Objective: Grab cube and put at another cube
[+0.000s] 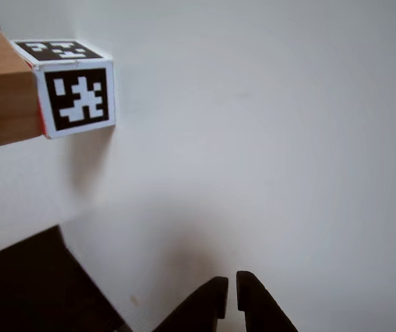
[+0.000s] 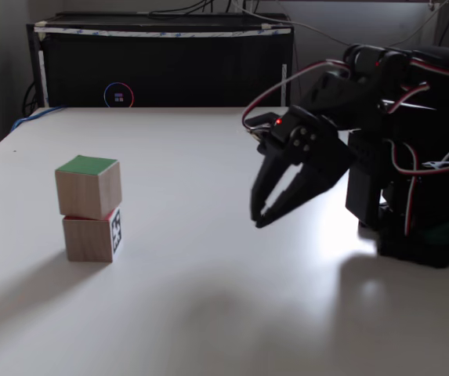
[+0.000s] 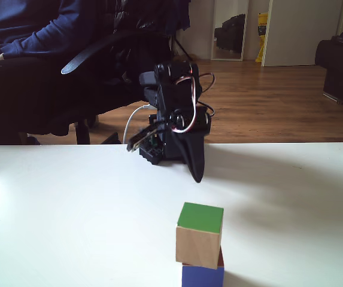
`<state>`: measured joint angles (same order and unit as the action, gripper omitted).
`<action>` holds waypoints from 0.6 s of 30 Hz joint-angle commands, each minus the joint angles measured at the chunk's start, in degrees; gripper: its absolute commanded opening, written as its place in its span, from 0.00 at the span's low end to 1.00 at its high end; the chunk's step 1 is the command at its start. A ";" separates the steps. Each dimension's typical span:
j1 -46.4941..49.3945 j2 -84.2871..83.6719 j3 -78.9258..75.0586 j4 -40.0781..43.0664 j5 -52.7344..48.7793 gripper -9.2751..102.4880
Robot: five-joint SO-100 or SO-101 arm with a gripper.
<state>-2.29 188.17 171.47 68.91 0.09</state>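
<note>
My end effector [image 2: 258, 217] hangs above the white tabletop [image 2: 208, 274], fingers drawn nearly together with nothing between them, well apart from the stack. The cube [image 2: 88, 186], green face up, sits on top of another cube [image 2: 93, 237], slightly twisted over it. In the other view, the marker cube [image 1: 75, 88] seems to touch the wooden one [image 1: 4, 90], though the edge crops it.

My arm [image 2: 381, 86]: all-black printed shell, red, white and black servo cables looping along links, small red light near wrist, gripper [image 2: 260, 213] with tapered black fingers.
</note>
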 commanded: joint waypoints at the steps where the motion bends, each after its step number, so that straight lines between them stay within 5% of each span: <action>1: -2.29 0.26 -1.41 4.92 -0.79 0.08; 18: 3.96 0.26 -1.41 4.92 3.08 0.09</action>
<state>-0.09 188.26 171.47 73.56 2.20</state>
